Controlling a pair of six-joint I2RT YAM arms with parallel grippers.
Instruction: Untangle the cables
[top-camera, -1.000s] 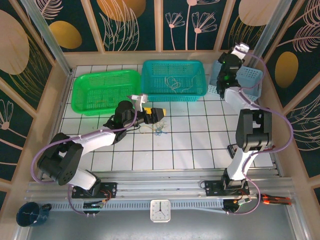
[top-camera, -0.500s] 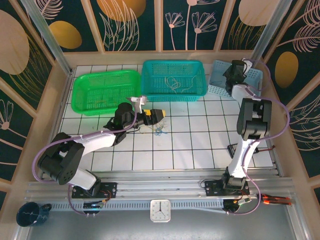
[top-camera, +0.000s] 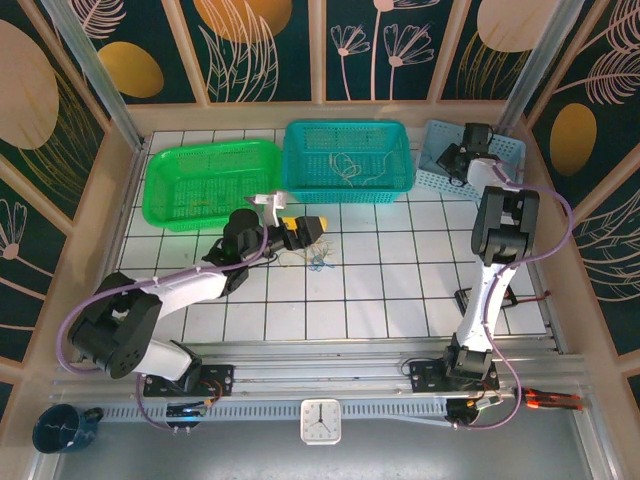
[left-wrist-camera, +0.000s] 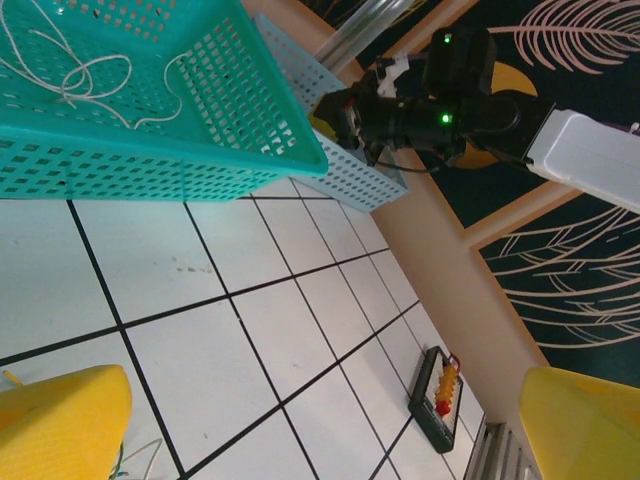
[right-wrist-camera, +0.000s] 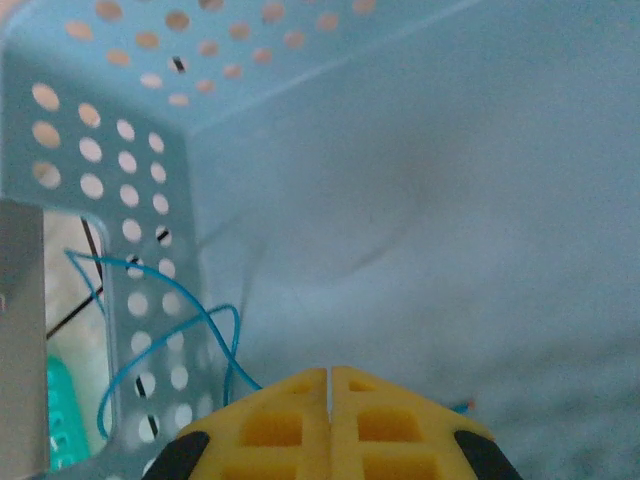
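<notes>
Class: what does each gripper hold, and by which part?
Right gripper: jaws shut on the light blue cable, seemingly near one end, inside the pale blue basket. Left gripper: jaws open, nothing held.

**A:** What are the arms built like?

**B:** The left arm (top-camera: 180, 285) and right arm (top-camera: 490, 290) are both white links joined by chunky black joint housings. Each stands on a black base bracket (top-camera: 190, 380) at the near rail.

**A:** Cabling?

**B:** A thick purple hose (top-camera: 75, 320) loops along each arm.

**A:** And the ends?

**B:** The left gripper (left-wrist-camera: 320, 430) has smooth yellow fingers (left-wrist-camera: 60, 420). The right gripper (right-wrist-camera: 330, 420) has yellow fingers too, moulded with square recesses and backed in black.

**A:** Any markings?

**B:** Small green lights (left-wrist-camera: 443, 118) glow on the right arm's black wrist.
</notes>
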